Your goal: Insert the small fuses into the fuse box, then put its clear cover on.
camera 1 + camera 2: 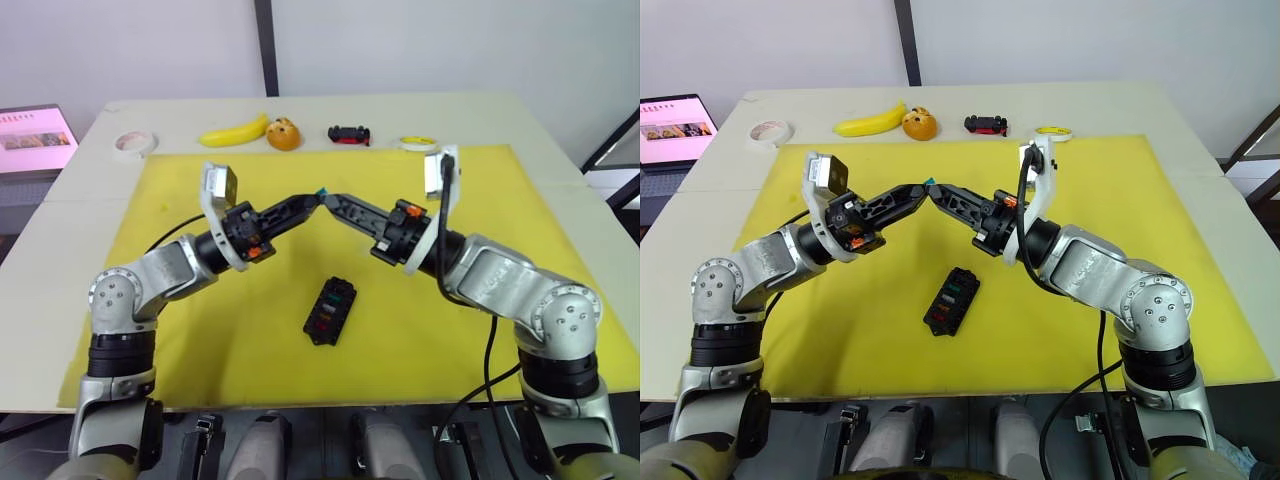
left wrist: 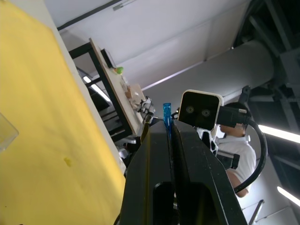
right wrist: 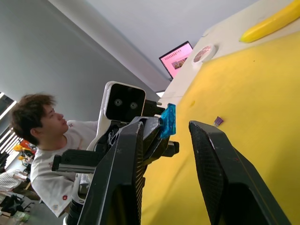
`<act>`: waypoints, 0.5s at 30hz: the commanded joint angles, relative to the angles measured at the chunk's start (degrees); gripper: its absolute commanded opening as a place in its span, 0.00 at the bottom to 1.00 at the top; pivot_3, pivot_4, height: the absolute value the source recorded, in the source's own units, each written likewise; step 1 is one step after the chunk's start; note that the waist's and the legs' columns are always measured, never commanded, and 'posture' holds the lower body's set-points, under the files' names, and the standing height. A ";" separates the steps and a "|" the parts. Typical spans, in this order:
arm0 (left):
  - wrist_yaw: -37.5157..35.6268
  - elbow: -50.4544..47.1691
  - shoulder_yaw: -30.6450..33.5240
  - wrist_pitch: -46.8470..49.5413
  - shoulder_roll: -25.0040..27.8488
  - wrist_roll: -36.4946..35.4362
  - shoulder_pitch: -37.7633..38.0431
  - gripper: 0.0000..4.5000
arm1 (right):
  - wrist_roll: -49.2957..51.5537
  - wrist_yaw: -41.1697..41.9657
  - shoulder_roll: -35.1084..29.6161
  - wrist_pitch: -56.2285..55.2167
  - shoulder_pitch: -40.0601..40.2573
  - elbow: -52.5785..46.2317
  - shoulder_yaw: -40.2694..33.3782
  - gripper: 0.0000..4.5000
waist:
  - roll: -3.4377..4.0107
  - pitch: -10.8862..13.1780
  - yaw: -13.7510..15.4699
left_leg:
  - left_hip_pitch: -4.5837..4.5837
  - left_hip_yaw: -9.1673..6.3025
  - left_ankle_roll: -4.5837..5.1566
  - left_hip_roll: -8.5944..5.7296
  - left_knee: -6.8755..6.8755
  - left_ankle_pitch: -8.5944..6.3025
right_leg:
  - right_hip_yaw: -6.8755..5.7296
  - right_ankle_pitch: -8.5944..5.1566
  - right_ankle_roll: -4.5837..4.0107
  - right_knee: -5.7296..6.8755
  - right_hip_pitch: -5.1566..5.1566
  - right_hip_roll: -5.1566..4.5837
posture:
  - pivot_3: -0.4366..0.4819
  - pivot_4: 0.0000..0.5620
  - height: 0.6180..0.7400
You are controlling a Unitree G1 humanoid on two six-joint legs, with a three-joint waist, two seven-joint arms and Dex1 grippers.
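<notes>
Meeting tip to tip above the yellow mat [image 1: 200,330], the two arms are passing a tiny teal-blue square plastic fuse [image 1: 322,191] between them. The left claw [image 1: 312,203] is clenched on that fuse, which sticks out past its black fingertips in the left wrist view. The right claw [image 1: 334,200] stands spread, its two black fingers on either side of the fuse in the right wrist view, apparently not yet touching it.

The black rectangular plastic fuse box [image 1: 331,310] lies flat on the mat below and toward the robot, well apart from both claws, with several coloured pieces already seated in its slots. One small purple fuse [image 3: 219,121] lies loose on the mat. A thin transparent plastic corner [image 2: 6,132] on the mat at the left edge of the left wrist view may be the clear cover, though I cannot be sure.

So the inserting step is in hand, at a handover or regrasp. Next, I judge, the right claw must close squarely on the fuse before the left lets go, then carry it down to an empty slot.
</notes>
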 commanded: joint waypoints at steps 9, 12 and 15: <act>0.38 -1.79 -1.74 -0.58 0.85 -1.22 -0.08 0.00 | 3.71 0.36 0.11 -1.60 -2.11 -1.24 -0.59 0.01 | 0.00 0.00 0.00 | 0.00 0.00 0.00 0.00 0.00 0.00 | 0.00 0.00 0.00 0.00 0.00 0.00 | 0.48 0.27 1.00; 0.16 -1.94 -2.25 -0.36 1.63 -0.47 -0.11 0.00 | 4.71 0.36 -0.01 -1.79 -1.98 -1.38 -0.70 0.01 | 0.00 0.00 -0.02 | 0.00 0.00 0.00 0.00 0.00 0.00 | 0.00 0.00 0.00 0.00 0.00 0.00 | 0.48 0.27 1.00; -0.44 -0.72 -2.10 0.07 2.50 -0.97 -0.16 0.15 | 6.16 0.08 -0.29 -2.22 -1.81 -1.61 -1.22 0.00 | 0.00 0.00 0.00 | 0.00 0.00 0.00 0.00 0.00 0.00 | 0.00 0.00 0.00 0.00 0.00 0.00 | 0.48 0.27 1.00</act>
